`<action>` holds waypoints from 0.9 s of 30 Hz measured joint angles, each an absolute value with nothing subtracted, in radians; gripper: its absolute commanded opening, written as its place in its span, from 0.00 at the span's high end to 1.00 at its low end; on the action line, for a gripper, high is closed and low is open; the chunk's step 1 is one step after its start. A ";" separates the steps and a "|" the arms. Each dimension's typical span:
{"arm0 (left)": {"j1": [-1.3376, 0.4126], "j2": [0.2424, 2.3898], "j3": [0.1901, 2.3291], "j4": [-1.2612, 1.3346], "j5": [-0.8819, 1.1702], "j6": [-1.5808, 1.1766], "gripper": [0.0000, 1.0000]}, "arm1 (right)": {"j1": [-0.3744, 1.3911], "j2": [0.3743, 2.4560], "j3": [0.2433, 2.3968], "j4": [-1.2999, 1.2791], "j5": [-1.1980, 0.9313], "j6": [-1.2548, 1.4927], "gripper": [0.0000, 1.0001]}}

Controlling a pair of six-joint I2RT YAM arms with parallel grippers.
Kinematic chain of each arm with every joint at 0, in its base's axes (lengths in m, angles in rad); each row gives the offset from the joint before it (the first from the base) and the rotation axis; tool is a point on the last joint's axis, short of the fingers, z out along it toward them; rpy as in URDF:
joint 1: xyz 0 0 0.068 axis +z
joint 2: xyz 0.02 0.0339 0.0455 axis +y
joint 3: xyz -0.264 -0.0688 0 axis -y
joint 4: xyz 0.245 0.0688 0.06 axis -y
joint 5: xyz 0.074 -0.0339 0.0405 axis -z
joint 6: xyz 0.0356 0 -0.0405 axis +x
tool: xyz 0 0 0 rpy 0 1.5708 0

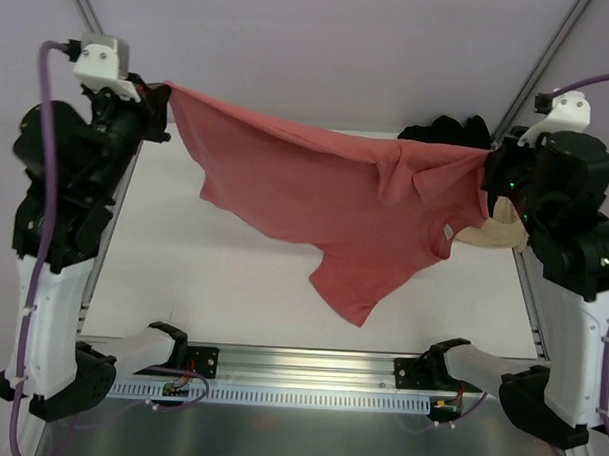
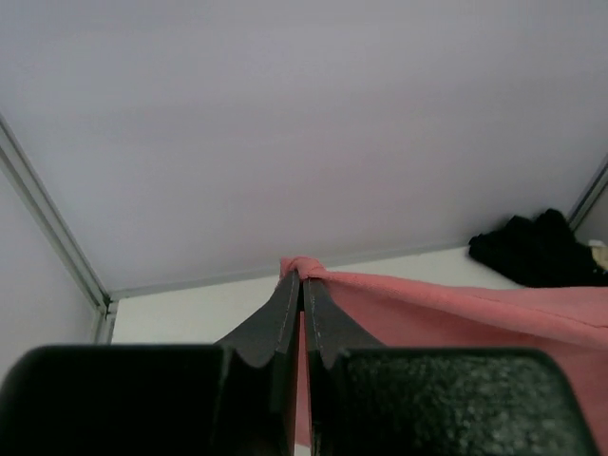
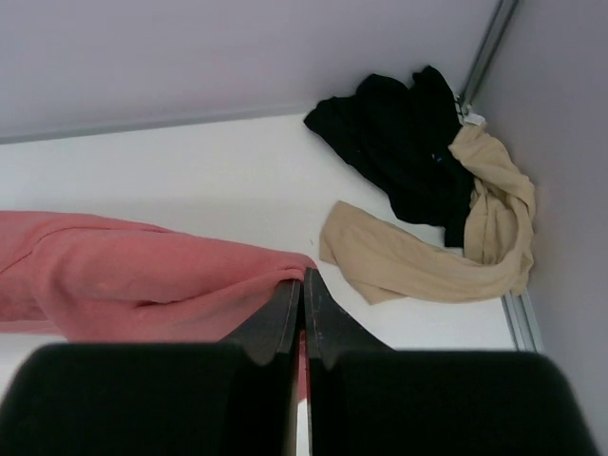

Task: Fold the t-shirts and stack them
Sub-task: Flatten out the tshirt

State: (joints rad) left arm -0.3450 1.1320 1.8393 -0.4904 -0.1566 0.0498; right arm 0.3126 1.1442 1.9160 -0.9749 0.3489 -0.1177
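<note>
Coral-red t-shirt [image 1: 335,204]: you have it off the white table [image 1: 182,284], unfolded and strung between your two arms. Its top edge runs from high at the left down to the right, and the body drapes below that line. One sleeve and the lowest corner sag toward the near middle of the table; the overhead view does not settle whether that corner touches the surface. Your left gripper [image 2: 302,277] has its fingers pressed together on a bunched corner of the red cloth, with a small fold poking out past the tips. Your right gripper [image 3: 304,275] pinches the opposite end of the same shirt, no gap between its fingers, and the cloth trails off to its left in loose folds. Black t-shirt [image 3: 404,142]: crumpled in the far right corner of the table, clear of both grippers. Beige t-shirt [image 3: 427,256]: rumpled just beside the black one and touching it, lying along the table's right edge, partly under your right arm in the overhead view. A metal rail [image 1: 309,373] spans the near edge between the arm bases.
</note>
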 measured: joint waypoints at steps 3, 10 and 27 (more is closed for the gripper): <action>-0.345 1.069 1.915 -0.560 -0.133 0.029 1.00 | 0.313 1.091 1.982 -1.016 0.287 -0.106 1.00; -0.345 0.823 1.908 -0.723 -0.073 -0.060 1.00 | 0.313 0.902 2.022 -1.100 0.146 -0.064 0.99; -0.345 0.677 1.917 -0.849 -0.003 -0.173 1.00 | 0.313 0.787 2.178 -1.095 0.075 -0.049 0.99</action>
State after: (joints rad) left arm -0.3450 0.6765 1.9167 -0.8486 -0.0032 -0.1726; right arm 0.3126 0.7872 2.1777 -1.0954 0.0753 -0.0490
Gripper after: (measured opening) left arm 0.010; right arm 0.017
